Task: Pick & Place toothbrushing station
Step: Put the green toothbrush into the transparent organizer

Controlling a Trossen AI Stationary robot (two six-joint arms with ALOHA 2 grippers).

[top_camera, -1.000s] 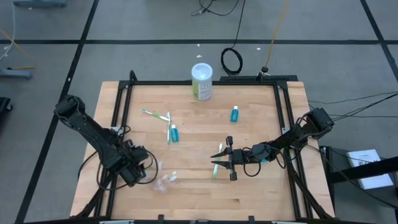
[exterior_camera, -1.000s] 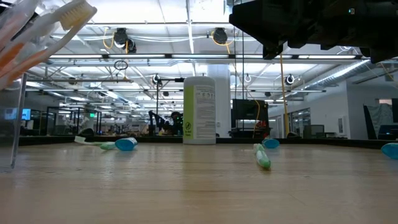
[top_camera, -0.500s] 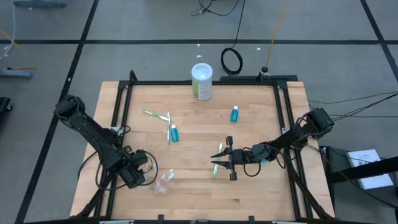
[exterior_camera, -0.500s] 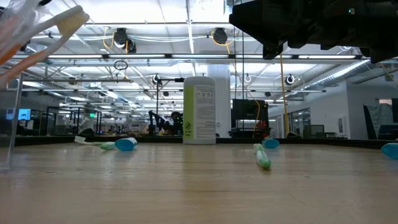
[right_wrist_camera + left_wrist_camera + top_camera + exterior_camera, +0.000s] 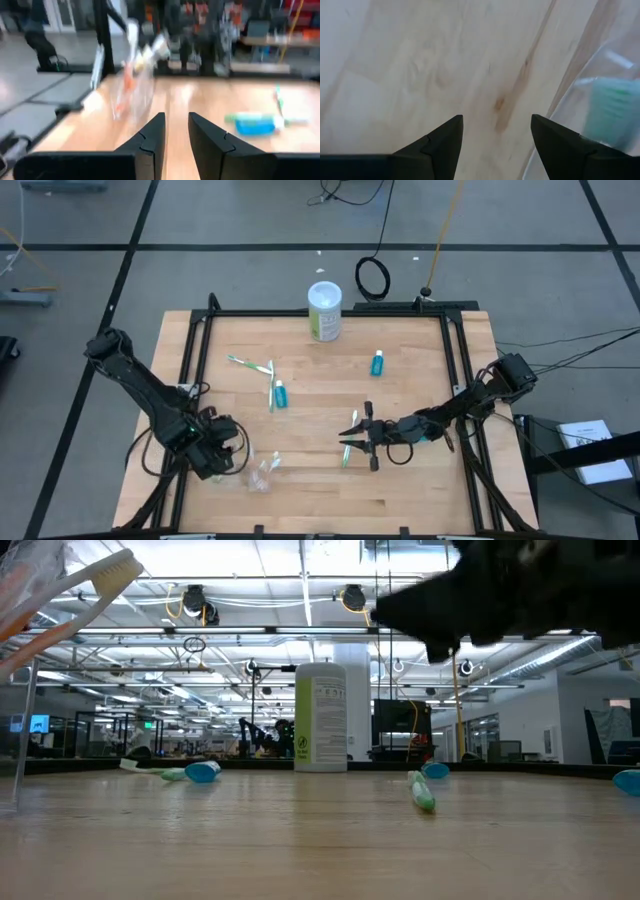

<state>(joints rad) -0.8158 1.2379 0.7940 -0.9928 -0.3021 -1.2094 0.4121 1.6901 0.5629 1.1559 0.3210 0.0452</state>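
A small clear cup (image 5: 262,473) stands near the table's front left. It holds a white toothbrush (image 5: 100,585), an orange one, and something teal (image 5: 612,107). My left gripper (image 5: 228,458) hovers just left of the cup, pointing steeply down. It is open wide, with bare wood between its fingers (image 5: 496,125). My right gripper (image 5: 348,442) hangs level over the table's middle right, pointing left, its fingers a narrow gap apart and holding nothing (image 5: 176,125). A green-and-white toothbrush (image 5: 346,455) lies on the wood beside it.
A white-and-green canister (image 5: 324,310) stands at the far edge. Two toothbrushes (image 5: 245,363) lie left of centre beside a teal tube (image 5: 280,394). Another teal tube (image 5: 377,363) lies at the far right. A black frame (image 5: 190,360) borders the table.
My left gripper has tipped a little, staying open. My right gripper has dipped its fingers a little without travelling. The toothbrushes in the cup have shifted slightly.
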